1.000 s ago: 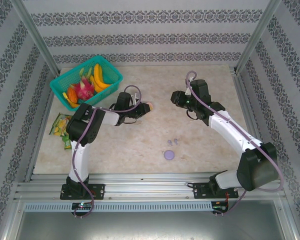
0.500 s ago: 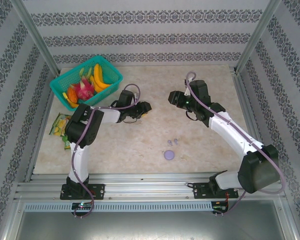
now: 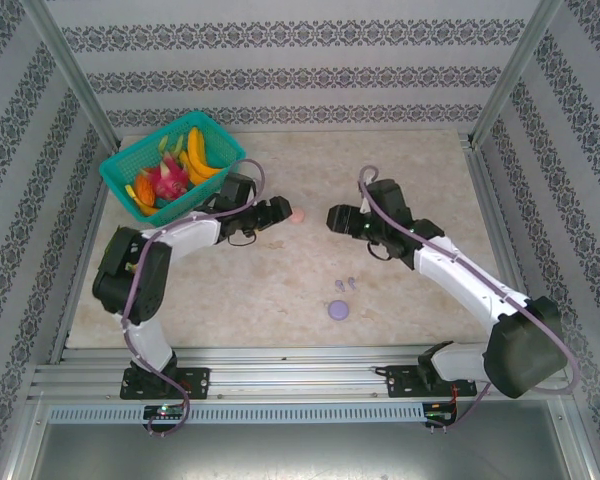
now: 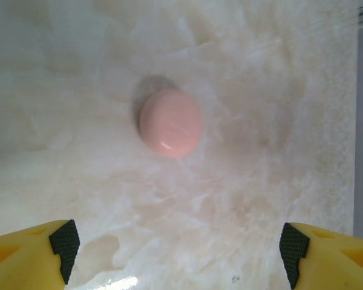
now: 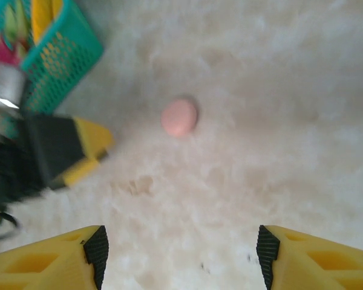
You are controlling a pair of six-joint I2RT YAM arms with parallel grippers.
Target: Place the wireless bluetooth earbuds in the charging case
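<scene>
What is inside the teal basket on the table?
The teal basket holds yellow bananas, a pink dragon fruit and smaller orange pieces. Anything beneath them is covered.

We're in a lab-type robot test cell, not a home: alu frame posts (image 3: 72, 75) & wallpapered panels (image 3: 280, 40) box in a marble-look tabletop (image 3: 410, 160). Arm bases are bolted to a rail (image 3: 300, 378), w/ a fruit basket (image 3: 230, 135) left of the left tool (image 3: 283, 212).
</scene>
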